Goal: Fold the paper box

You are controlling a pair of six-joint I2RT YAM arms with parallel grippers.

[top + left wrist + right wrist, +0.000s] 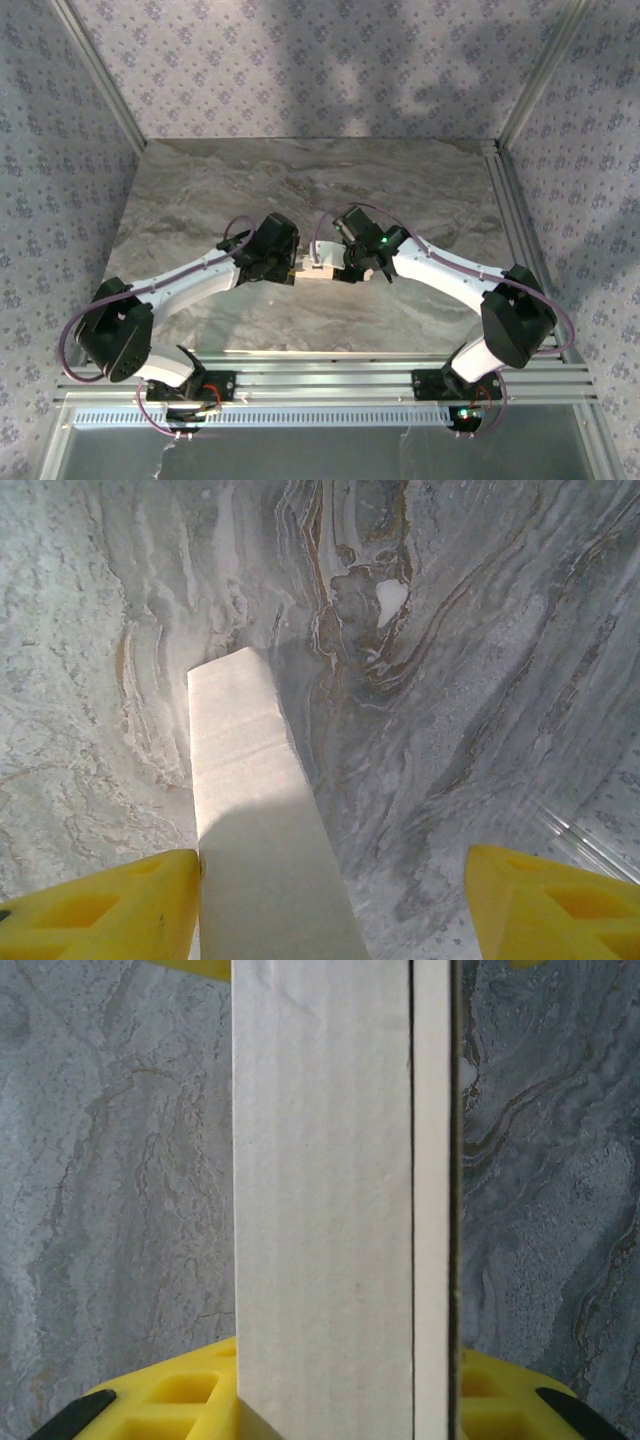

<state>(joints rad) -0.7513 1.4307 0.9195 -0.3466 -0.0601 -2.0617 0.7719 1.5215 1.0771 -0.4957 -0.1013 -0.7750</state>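
The paper box (318,271) is a narrow white piece held just above the marble table (400,190), between the two grippers at mid-table. My right gripper (342,268) is shut on one end of it. In the right wrist view the box (330,1180) runs straight up from between the yellow fingers (160,1395), with a thin side panel along its right edge. My left gripper (291,268) is open at the other end. In the left wrist view the box (250,810) lies against the left finger (120,905), and the right finger (550,900) stands well apart from it.
Aluminium rails (330,375) run along the near edge by the arm bases, and a frame post (510,210) lines the table's right side. Patterned walls close in the back and both sides. Bare marble lies beyond the grippers.
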